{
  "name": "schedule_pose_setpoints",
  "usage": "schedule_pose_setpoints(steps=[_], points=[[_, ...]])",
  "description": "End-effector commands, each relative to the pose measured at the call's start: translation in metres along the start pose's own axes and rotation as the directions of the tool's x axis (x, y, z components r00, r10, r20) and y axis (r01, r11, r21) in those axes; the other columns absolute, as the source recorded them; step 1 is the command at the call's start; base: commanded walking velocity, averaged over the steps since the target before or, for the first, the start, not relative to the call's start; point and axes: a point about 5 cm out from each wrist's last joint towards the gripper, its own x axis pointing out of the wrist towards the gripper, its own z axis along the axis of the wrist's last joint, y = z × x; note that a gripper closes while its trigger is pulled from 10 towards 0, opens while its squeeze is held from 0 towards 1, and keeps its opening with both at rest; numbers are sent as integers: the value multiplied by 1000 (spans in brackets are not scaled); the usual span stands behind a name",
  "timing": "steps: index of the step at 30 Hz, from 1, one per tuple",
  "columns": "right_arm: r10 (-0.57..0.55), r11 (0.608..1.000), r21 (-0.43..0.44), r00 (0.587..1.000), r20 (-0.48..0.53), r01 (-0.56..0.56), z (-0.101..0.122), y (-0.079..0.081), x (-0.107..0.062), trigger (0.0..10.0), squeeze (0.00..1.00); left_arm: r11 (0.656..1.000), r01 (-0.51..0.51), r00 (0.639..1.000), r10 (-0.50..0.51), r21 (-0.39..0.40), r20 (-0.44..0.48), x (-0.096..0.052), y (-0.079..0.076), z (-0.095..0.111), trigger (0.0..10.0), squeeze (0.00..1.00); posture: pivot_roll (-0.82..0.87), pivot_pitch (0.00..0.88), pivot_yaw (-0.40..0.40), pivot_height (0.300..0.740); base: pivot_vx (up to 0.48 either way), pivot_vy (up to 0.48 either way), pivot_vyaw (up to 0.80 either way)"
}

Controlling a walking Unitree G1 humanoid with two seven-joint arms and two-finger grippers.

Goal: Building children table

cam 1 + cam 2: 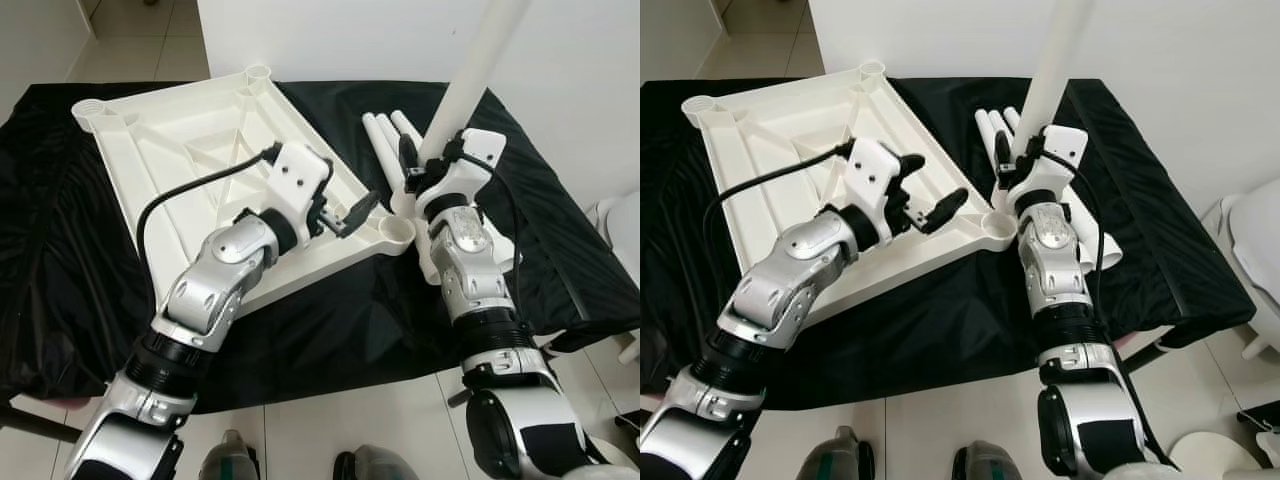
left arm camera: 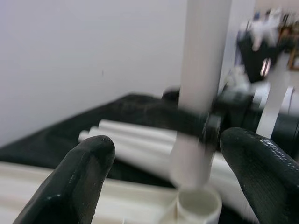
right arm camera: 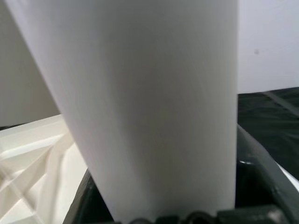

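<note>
Right claw (image 1: 425, 165) gripping table leg (image 1: 470, 75), black-draped table (image 1: 60, 250), white wall (image 1: 600, 70), tiled floor (image 1: 330, 425)

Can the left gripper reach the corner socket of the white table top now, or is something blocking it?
Probably yes. The left gripper, open, hovers beside the corner socket of the table top. But the white leg, held by the right gripper, stands just above that socket.

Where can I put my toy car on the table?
Bare black cloth left of the tabletop, and the front strip between the arms. Crowded by the socket: left gripper, right gripper holding the leg, spare legs.
</note>
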Motion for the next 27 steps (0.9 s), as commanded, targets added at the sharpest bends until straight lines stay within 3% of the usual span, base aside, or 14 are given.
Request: schedule_pose_setpoints(steps=[1,12,27], points=[[67,998,-17,998,-7,-67,2,6,4,10000,0,992,126,991,-125,-11,50,10,-7,15,10000,0,-12,0,-27,740,0,0,0],[230,968,-91,972,-51,-234,-3,19,1,10000,0,977,210,967,-212,25,141,38,-10,50,10000,0,-21,0,-26,740,0,0,0],[315,936,-138,946,-77,-323,-5,23,-3,10000,0,972,224,969,-230,78,92,57,-4,66,10000,0,-31,0,-17,740,0,0,0]])
